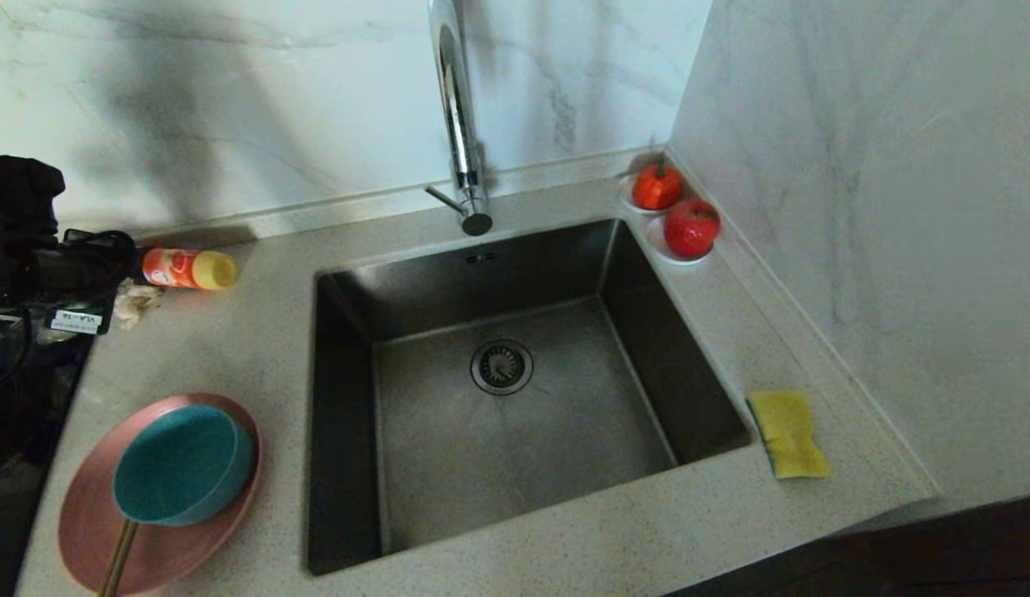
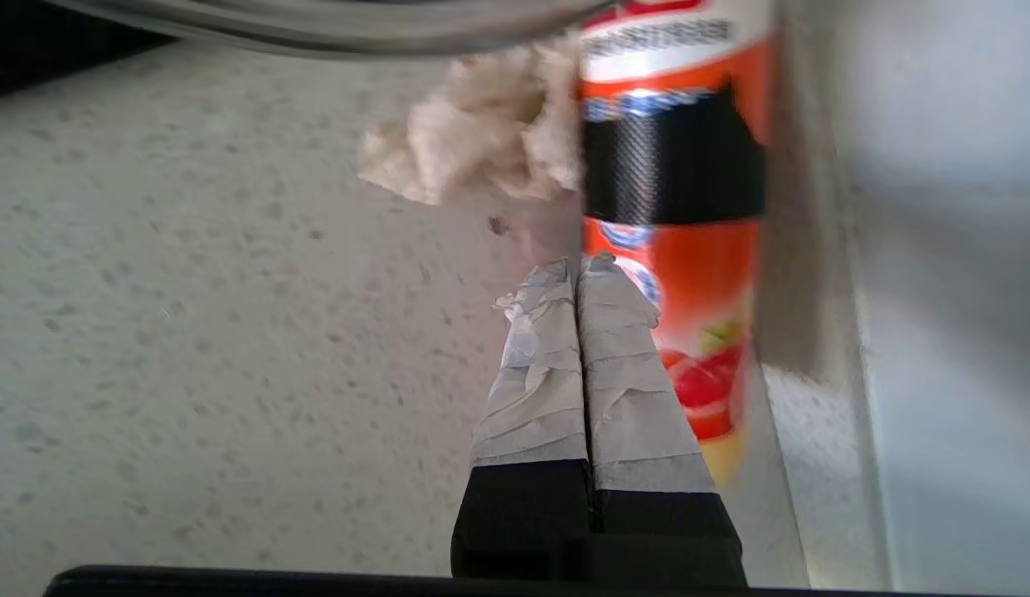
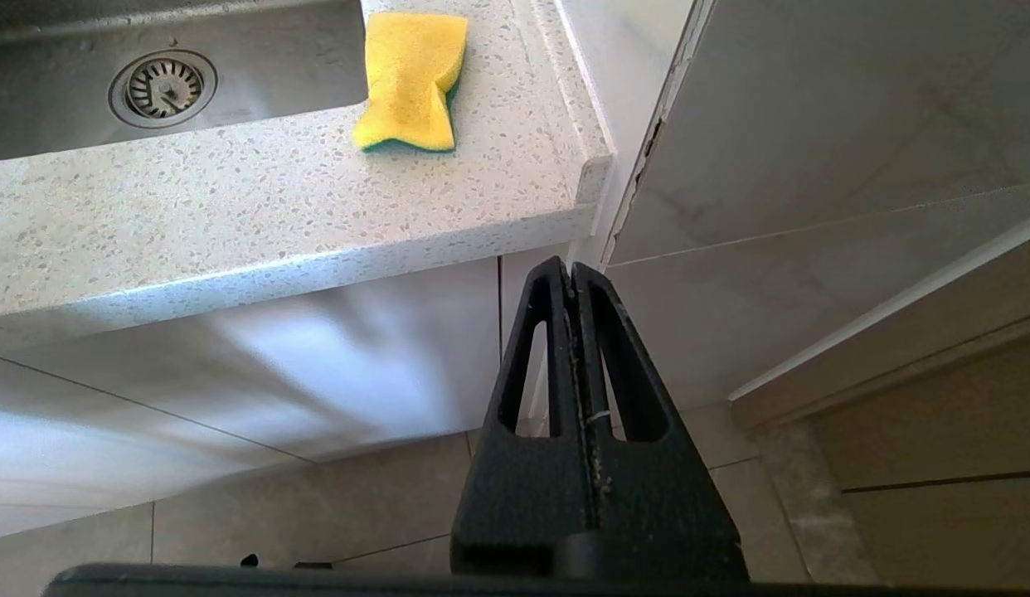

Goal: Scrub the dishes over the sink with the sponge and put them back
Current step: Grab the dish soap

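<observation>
Lying beyond right gripper: sponge.

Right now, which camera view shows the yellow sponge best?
The right wrist view: the sponge is close and sharp there, its yellow top and green underside both visible on the counter beside the sink. The head view shows it smaller, right of the sink. The left wrist view does not show it.
</observation>
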